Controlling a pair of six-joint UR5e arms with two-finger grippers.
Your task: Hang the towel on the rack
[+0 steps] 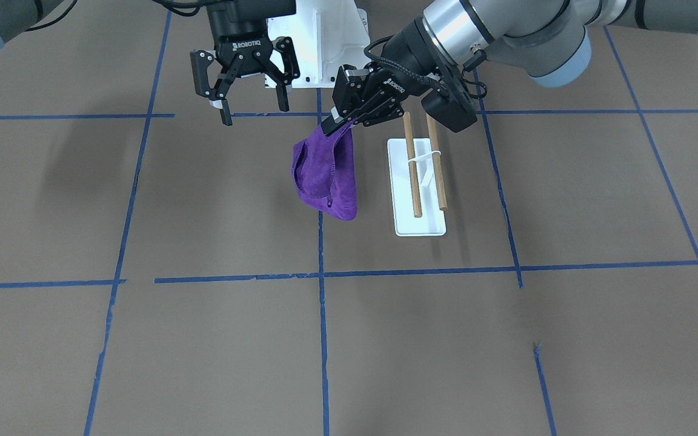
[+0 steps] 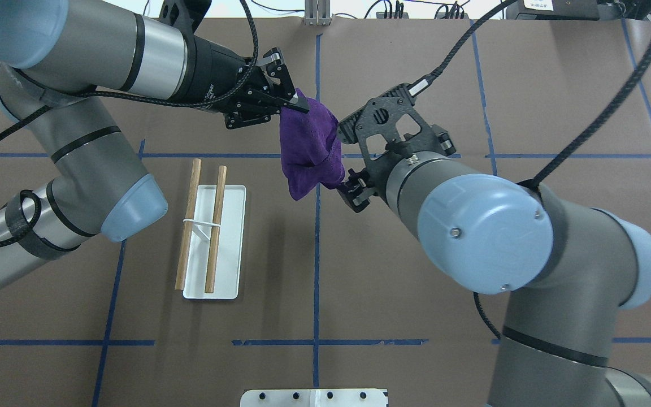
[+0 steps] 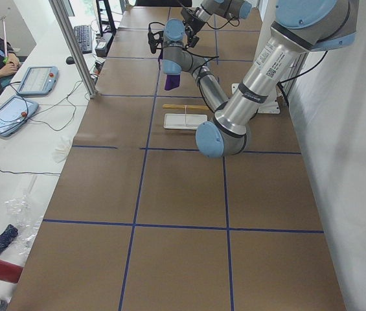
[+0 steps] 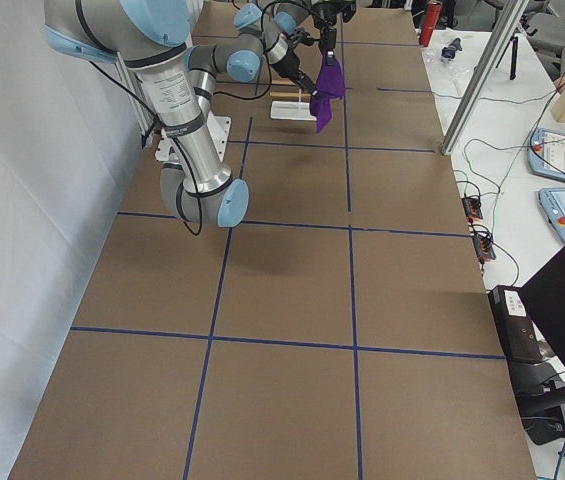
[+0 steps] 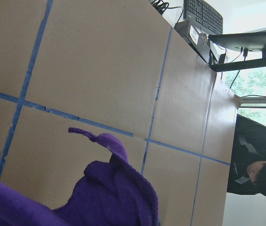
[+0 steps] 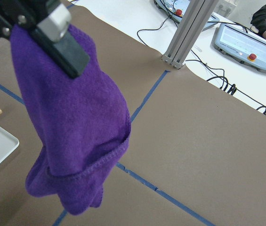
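Note:
A purple towel [image 1: 325,175] hangs bunched in the air from my left gripper [image 1: 335,124], which is shut on its top edge. The towel also shows in the overhead view [image 2: 308,150] and the right wrist view [image 6: 71,132]. It hangs beside the rack [image 1: 420,181], apart from it. The rack has a flat white base [image 2: 229,249] and two bare wooden dowels [image 2: 215,226]. My right gripper [image 1: 254,108] is open and empty, close to the towel on the side away from the rack. The left wrist view shows towel folds [image 5: 109,197] and much of the table.
The white robot pedestal [image 1: 319,42] stands just behind the grippers. Blue tape lines [image 1: 322,339] cross the brown table. Operators with tablets [image 3: 14,110] sit at a side desk beyond the table's far edge.

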